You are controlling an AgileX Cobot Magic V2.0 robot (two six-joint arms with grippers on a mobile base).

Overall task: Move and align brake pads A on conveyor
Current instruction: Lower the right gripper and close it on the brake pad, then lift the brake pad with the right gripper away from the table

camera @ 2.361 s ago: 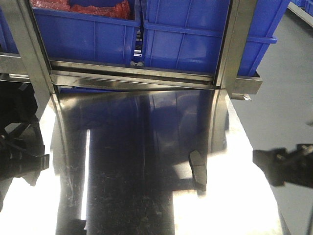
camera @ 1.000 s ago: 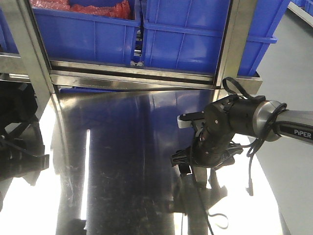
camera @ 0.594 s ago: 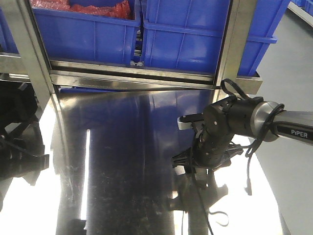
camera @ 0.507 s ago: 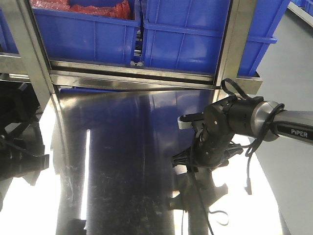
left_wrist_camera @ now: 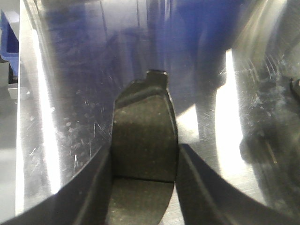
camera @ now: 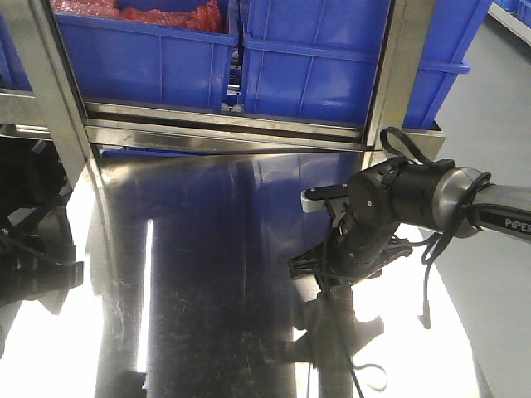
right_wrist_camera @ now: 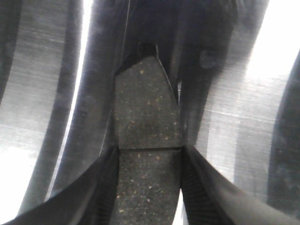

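1. Two brake pads are in hand, one per arm, and both are over the conveyor, the shiny steel surface below them
2. The left gripper (left_wrist_camera: 144,161) is closed on the left pad (left_wrist_camera: 142,126). Its two fingers press the long sides of the pad, rough face up, with the centre groove level with the fingertips
3. The right gripper (right_wrist_camera: 149,150) clamps the right pad (right_wrist_camera: 146,108) the same way, over the shiny steel conveyor (camera: 207,290) in front of the blue bins (camera: 315,66)
4. The left pad is clear of the steel; whether the right one is clear or resting on it, I cannot tell, because the mirror surface confuses the edges
5. Likely step: align both pads on the conveyor, so most of the task is probably ahead
6. Slip risk: each pad is pinched only on its narrow curved edges, and much of it sticks out past the fingertips. A quick swing could make it pivot or slide out
7. Drag risk: if a pad sits low, moving sideways would scrape it across the conveyor and twist it in the grip
8. Snag risk: a loose cable (camera: 427,311) hangs from the right arm (camera: 415,203) close to the conveyor edge and could catch during travel
9. Alignment risk: a pad that turns in the fingers would land crooked, and would probably need later nudging on the smooth steel
10. Crowding risk: setting the pads down side by side brings both grippers close together, so they may bump
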